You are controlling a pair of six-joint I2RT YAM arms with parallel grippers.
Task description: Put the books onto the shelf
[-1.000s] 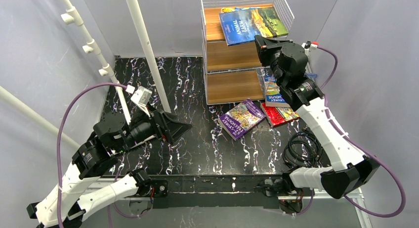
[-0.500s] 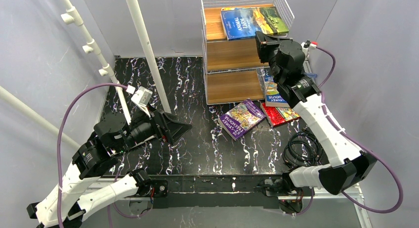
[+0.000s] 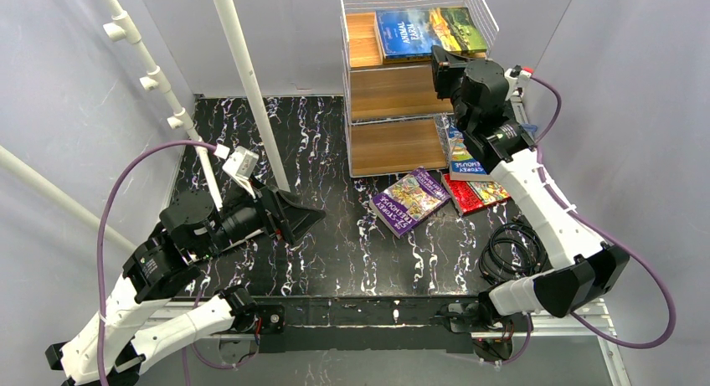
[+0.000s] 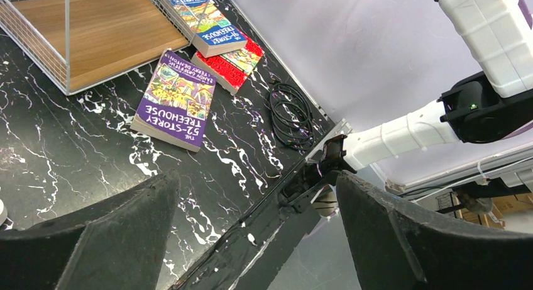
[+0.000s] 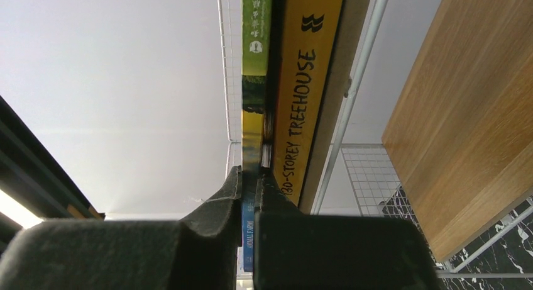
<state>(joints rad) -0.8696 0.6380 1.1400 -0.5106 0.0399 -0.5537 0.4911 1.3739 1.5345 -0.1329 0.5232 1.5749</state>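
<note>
Blue landscape-cover paperback (image 3: 429,33) on top shelf board (image 3: 362,38): "ANIMAL FARM", also on its spine. Yellow book spine (image 5: 302,107) beside it: "130-STOREY TREEHOUSE". Purple paperback (image 4: 176,98) on worktop (image 4: 94,145): "THE 52-STOREY TREEHOUSE". Blue-spined paperback (image 4: 210,26) at its 1 o'clock: "-STOREY TREEHOUSE", number unreadable.

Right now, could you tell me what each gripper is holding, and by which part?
Right gripper pinches Animal Farm by its near edge; left gripper holds nothing.
</note>
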